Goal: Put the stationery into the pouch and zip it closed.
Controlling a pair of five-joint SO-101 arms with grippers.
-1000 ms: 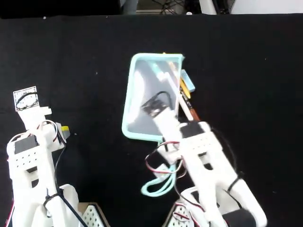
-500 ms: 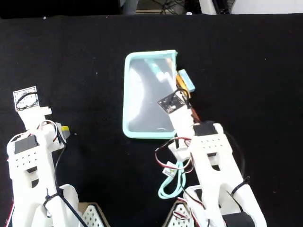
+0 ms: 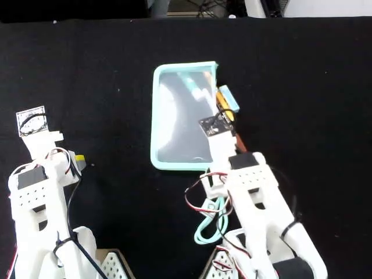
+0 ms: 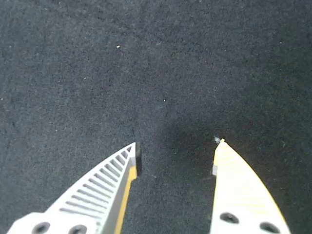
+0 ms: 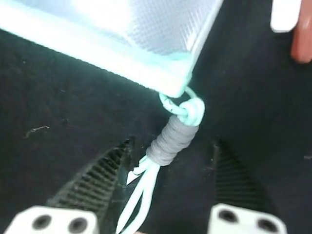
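Observation:
The pouch [image 3: 180, 116] is clear with a teal rim and lies flat mid-table. Pens and a small blue-and-yellow piece of stationery [image 3: 226, 103] stick out along its right edge. My right arm [image 3: 247, 180] hangs over the pouch's near right corner. In the right wrist view, the right gripper [image 5: 170, 146] is open and straddles the grey-wrapped strap [image 5: 170, 139], which is tied to a ring on the pouch corner [image 5: 178, 87]. The strap's teal loop [image 3: 208, 225] trails toward the arm's base. My left gripper [image 4: 175, 151] is open over bare black cloth, far left of the pouch.
Black cloth [image 3: 302, 87] covers the whole table. My left arm [image 3: 40, 180] stands at the near left, with a white tag board [image 3: 32, 122] above it. A white and reddish pen end [image 5: 292, 24] lies beside the pouch corner.
The pouch has swung from tilted to square with the table. My right arm has come off its top and back to its near right corner. The left arm has not moved.

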